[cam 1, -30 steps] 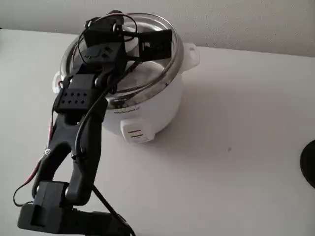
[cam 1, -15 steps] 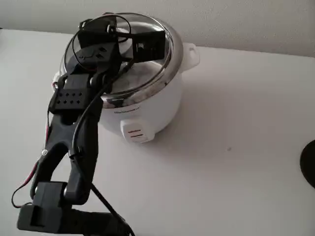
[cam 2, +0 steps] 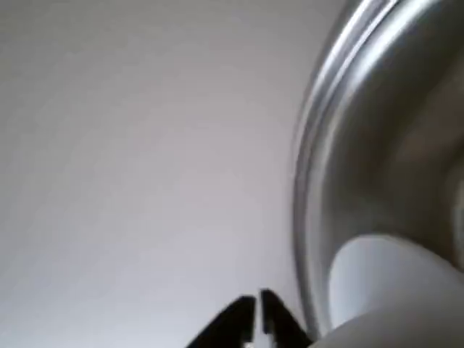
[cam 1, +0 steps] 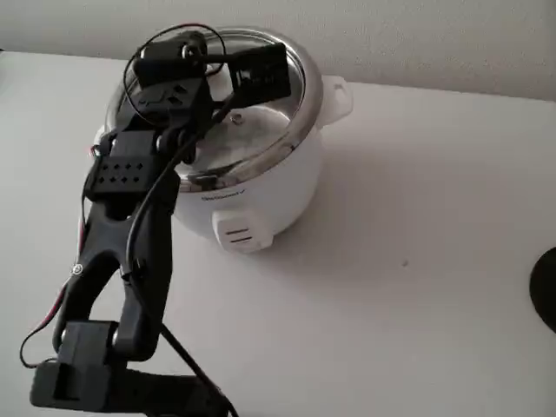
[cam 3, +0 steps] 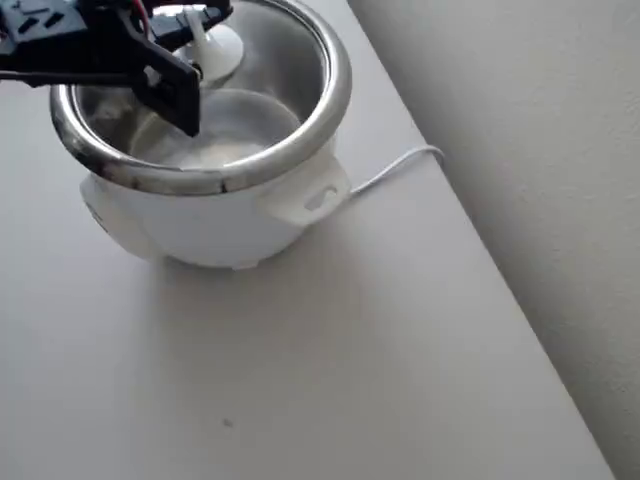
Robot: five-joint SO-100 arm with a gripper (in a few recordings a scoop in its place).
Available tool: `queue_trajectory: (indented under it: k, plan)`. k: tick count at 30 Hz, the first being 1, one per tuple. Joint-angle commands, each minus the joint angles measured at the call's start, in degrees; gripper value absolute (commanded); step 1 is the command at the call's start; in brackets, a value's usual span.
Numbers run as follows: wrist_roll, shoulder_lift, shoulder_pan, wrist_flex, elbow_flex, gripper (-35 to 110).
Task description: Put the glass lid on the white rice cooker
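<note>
Now glass lid (cam 1: pixel 261 130) lower, flatter.

White rice cooker (cam 3: pixel 200 215) cut off top-left.

White rice cooker (cam 1: pixel 261 187) on table (cam 1: pixel 417 261)

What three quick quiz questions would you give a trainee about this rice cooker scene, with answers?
1. True or false: the white rice cooker stands on a pale table.
2. Where is the glass lid? A) flat on the table beside the cooker; B) on top of the cooker, under the gripper; C) in a person's hand.
3. In the overhead view, what runs from the cooker toward the wall?

Key: 1 true. 2 B. 3 a white cord.
</note>
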Motion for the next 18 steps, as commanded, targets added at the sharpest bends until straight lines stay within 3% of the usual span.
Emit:
queue_trajectory:
  k: [1, 9, 18]
  plan:
    - [-0.8, 6.7, -1.8, 0.3, -9.5, 0]
    - [0.9, 6.4, -2.4, 4.2, -8.4, 19]
    - [0.6, 12.8, -1.5, 6.6, 8.5, 21]
